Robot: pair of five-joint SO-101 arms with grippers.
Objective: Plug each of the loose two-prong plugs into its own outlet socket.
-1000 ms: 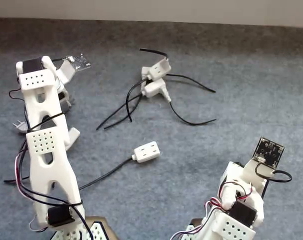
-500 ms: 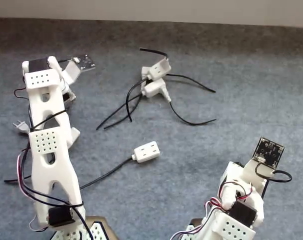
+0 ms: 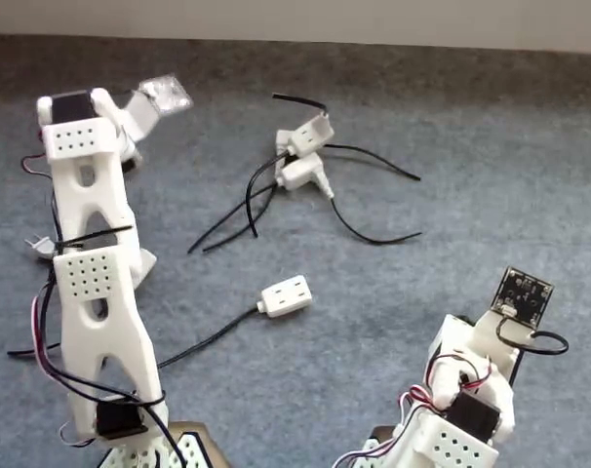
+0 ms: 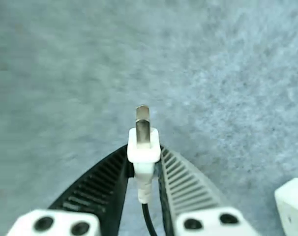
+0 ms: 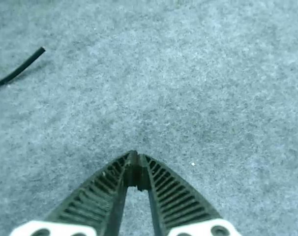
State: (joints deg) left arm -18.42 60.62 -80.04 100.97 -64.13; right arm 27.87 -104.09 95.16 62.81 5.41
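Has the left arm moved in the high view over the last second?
Yes. The left arm has stretched toward the far wall, its wrist end farther from the white outlet socket, which stayed put.

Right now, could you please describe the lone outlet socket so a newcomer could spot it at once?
On the grey table, look midway between the left arm and the right arm. The outlet socket is a small white block, its black cord trailing toward the left arm; unlike the white pair farther back, it lies alone.

Matt grey felt-like table cover [image 3: 471, 175]; glossy white plastic plug [image 4: 143, 147], metal prongs.
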